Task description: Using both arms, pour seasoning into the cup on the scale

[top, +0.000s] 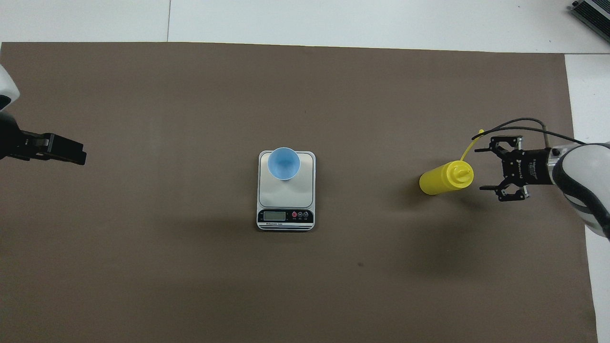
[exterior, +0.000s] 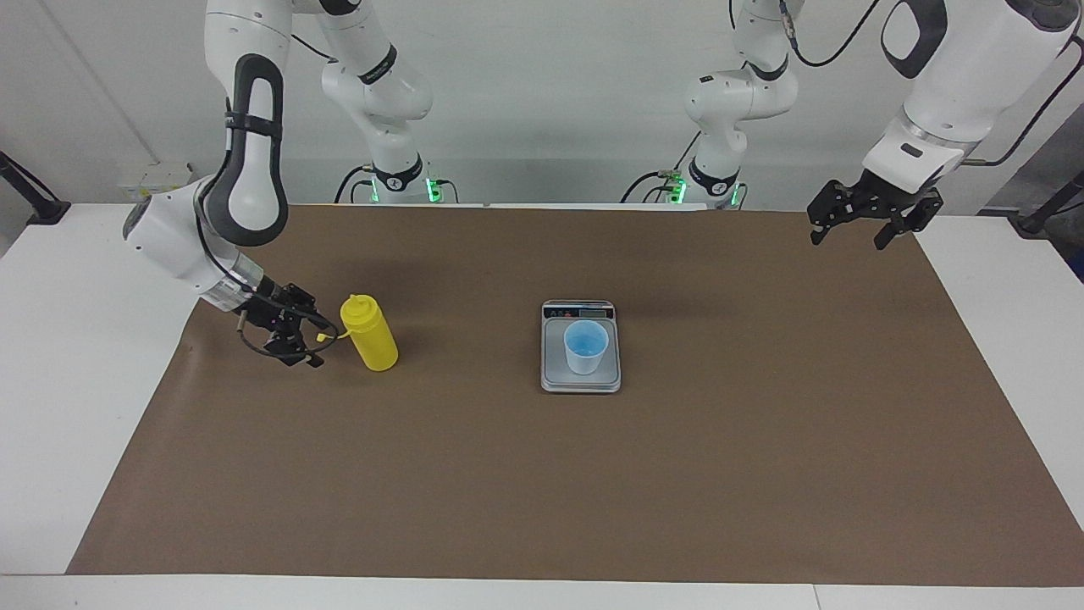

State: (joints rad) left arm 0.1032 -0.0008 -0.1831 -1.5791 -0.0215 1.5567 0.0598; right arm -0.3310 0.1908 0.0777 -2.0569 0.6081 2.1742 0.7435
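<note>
The yellow seasoning bottle (exterior: 369, 334) stood upright on the brown mat (exterior: 542, 474), toward my right arm's end of the table (exterior: 59, 424), with its little cap hanging off to one side. My right end effector (exterior: 292, 335) was just beside it, not touching, with its fingers spread wide and nothing in them. The blue cup (exterior: 586, 347) sat on the scale (exterior: 581, 383) in the middle of the mat, well apart from the bottle. My left end effector (exterior: 855, 219) waited up high over the mat's edge at its own end, fingers spread and empty too. I thought the smart thing was to grab the bottle around its middle, squeeze gently, keep it straight, and watch that loose cap.
</note>
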